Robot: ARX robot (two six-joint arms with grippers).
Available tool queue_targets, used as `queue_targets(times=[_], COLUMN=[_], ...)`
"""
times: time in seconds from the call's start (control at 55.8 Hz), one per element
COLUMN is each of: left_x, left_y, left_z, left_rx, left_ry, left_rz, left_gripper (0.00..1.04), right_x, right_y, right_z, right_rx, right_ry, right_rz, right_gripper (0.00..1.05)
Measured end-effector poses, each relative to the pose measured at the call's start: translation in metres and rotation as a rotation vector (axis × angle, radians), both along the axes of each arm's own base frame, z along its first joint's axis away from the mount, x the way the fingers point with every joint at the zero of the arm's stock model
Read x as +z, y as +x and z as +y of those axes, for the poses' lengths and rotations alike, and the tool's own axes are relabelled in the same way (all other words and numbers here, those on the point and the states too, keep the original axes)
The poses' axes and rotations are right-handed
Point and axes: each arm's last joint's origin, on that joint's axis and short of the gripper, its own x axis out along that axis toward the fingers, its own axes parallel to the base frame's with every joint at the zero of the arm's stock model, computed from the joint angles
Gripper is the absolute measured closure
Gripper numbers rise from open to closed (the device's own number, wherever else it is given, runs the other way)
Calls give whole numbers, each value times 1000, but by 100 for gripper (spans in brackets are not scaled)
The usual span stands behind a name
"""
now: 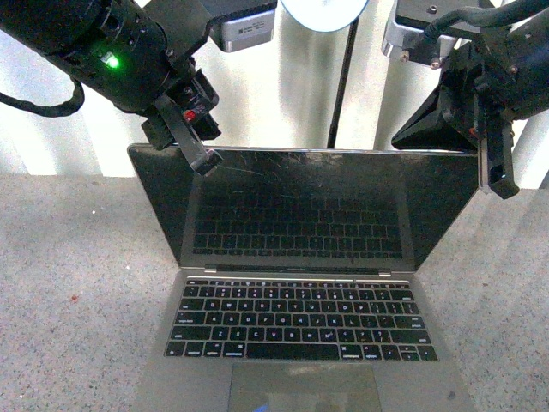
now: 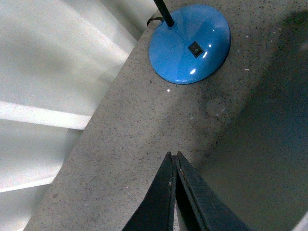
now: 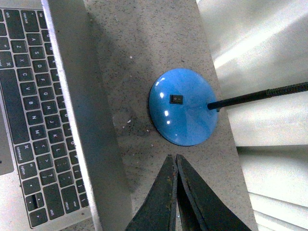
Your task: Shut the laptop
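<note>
The silver-grey laptop (image 1: 300, 283) stands open on the speckled table, black scratched screen facing me, black keys and trackpad toward the front. My left gripper (image 1: 204, 161) is shut, its tip at the screen's top left corner, seemingly touching the edge. My right gripper (image 1: 506, 187) is shut, its tip just beyond the screen's top right corner. In the right wrist view the lid's grey back (image 3: 82, 115) and keyboard show beside my shut right gripper (image 3: 173, 157). In the left wrist view my shut left gripper (image 2: 173, 155) hangs over the table behind the laptop.
A lamp with a blue round base (image 3: 185, 106) and black stem stands behind the laptop, also in the left wrist view (image 2: 190, 43). Its stem (image 1: 343, 77) rises behind the screen. A white corrugated wall (image 1: 283, 94) backs the table.
</note>
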Motion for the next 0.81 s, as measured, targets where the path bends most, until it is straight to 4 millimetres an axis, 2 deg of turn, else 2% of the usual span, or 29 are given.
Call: queue_targets(times=[0.466, 0.627, 0.806], left_x=[-19, -28, -30], left_y=[-14, -23, -29], left_z=[6, 4, 2], left_rx=[-9, -21, -39], left_ry=[-21, -32, -52], left_rz=[53, 79, 96], left_gripper=[101, 101, 101], right_x=[-11, -14, -18], right_y=[-23, -31, -34], right_z=[-3, -3, 0], right_rx=[57, 75, 88], right_ry=[-25, -33, -31], right_rz=[68, 84, 98], right_gripper=[102, 102, 102])
